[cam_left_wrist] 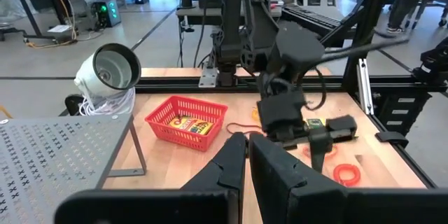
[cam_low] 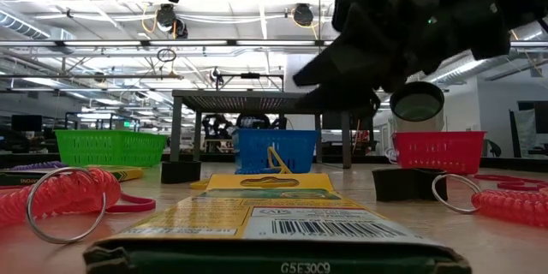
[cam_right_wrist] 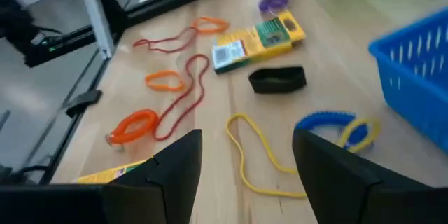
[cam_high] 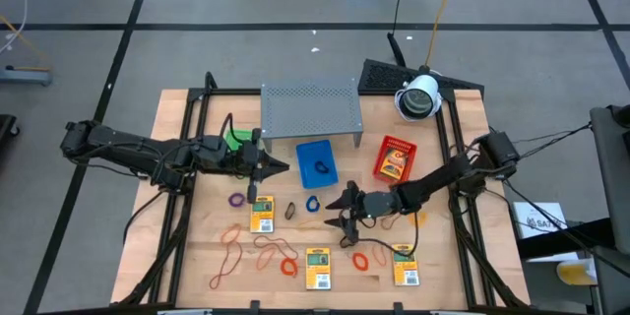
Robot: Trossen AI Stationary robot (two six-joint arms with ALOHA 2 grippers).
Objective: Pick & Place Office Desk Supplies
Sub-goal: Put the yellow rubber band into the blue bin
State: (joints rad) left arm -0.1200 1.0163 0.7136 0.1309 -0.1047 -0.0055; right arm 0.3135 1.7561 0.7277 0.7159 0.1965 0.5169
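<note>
Three yellow packets (cam_high: 261, 215) (cam_high: 317, 268) (cam_high: 406, 266) lie flat on the wooden table, among orange-red rubber bands (cam_high: 271, 250), a purple ring (cam_high: 236, 199), a dark clip (cam_high: 291, 211) and a blue coil ring (cam_high: 312, 203). My right gripper (cam_high: 345, 219) hangs open low over the table's middle. In the right wrist view its fingers (cam_right_wrist: 175, 164) stand on either side of a thin yellow rubber-band loop (cam_right_wrist: 250, 155), with the blue coil ring (cam_right_wrist: 337, 127) and the clip (cam_right_wrist: 278, 79) just beyond. My left gripper (cam_high: 274, 165) is shut and empty, held level above the table beside the blue tray (cam_high: 316, 162).
A grey perforated shelf (cam_high: 308, 108) stands at the back, with a green tray (cam_high: 236, 138) to its left and a red tray (cam_high: 396, 157) holding a packet to its right. A white lamp sits at the far right. Orange coils (cam_high: 360, 259) lie near the front.
</note>
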